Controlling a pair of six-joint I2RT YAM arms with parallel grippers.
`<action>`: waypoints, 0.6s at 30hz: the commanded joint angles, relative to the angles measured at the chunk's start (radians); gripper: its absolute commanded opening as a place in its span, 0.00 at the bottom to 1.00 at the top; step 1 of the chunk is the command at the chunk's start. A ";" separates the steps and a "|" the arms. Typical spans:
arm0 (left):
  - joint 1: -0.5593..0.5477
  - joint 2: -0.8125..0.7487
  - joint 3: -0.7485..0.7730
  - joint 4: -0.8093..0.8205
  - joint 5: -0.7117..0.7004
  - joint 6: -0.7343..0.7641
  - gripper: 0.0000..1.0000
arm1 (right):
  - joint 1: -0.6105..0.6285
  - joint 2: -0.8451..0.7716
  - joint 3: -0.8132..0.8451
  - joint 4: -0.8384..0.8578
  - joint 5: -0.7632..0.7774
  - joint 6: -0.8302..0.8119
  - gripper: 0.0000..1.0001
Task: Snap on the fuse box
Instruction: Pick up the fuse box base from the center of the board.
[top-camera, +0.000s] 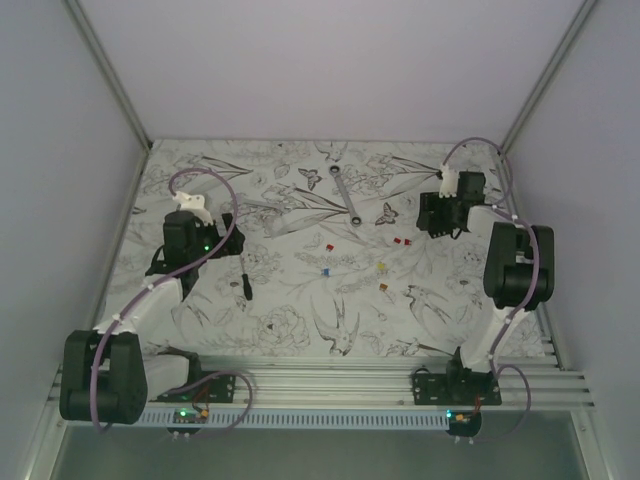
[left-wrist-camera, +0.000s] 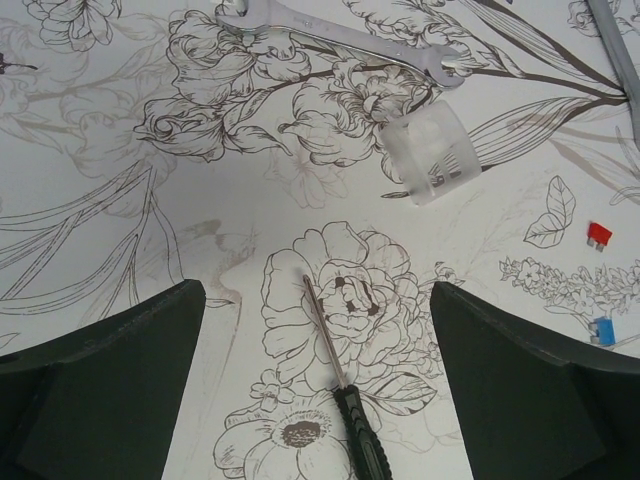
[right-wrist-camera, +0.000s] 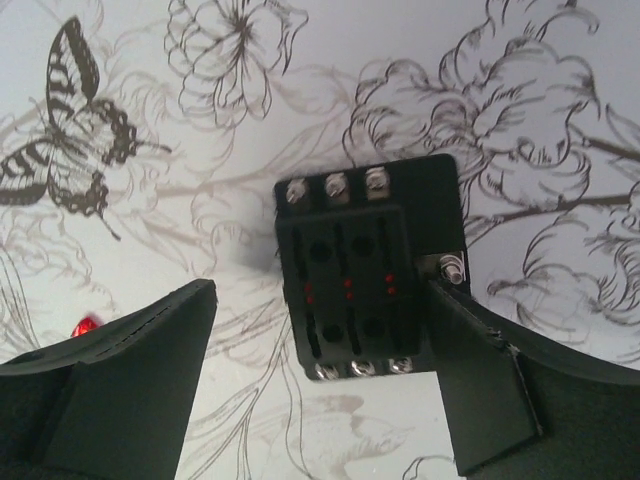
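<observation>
Black squarish plastic fuse box (right-wrist-camera: 365, 270) lay on the floral tabletop (right-wrist-camera: 300, 120) between our right gripper's (right-wrist-camera: 320, 295) parted fingers, one at its edge; closing off-centre could shove it askew. Our left gripper (left-wrist-camera: 318, 290) gaped wide near the translucent plastic cover (left-wrist-camera: 432, 152).

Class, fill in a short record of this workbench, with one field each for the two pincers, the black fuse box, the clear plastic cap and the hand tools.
Left pincer: open, holding nothing, over the slim black-handled screwdriver
Right pincer: open, straddling the squarish black plastic fuse box
Fuse box: lying flat, uncovered, screw terminals showing
Cap: translucent plastic cap on the table near the silver open-ended wrench
Task status: cap not yet snapped on
</observation>
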 joint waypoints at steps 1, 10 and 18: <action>0.001 -0.003 0.026 -0.017 0.034 -0.019 1.00 | -0.003 -0.051 -0.054 -0.033 -0.009 0.008 0.86; 0.001 -0.017 0.020 -0.024 0.026 -0.030 1.00 | 0.030 -0.051 -0.089 0.006 0.117 0.036 0.71; 0.001 -0.013 0.025 -0.029 0.025 -0.036 1.00 | 0.036 -0.037 -0.086 0.025 0.231 0.084 0.59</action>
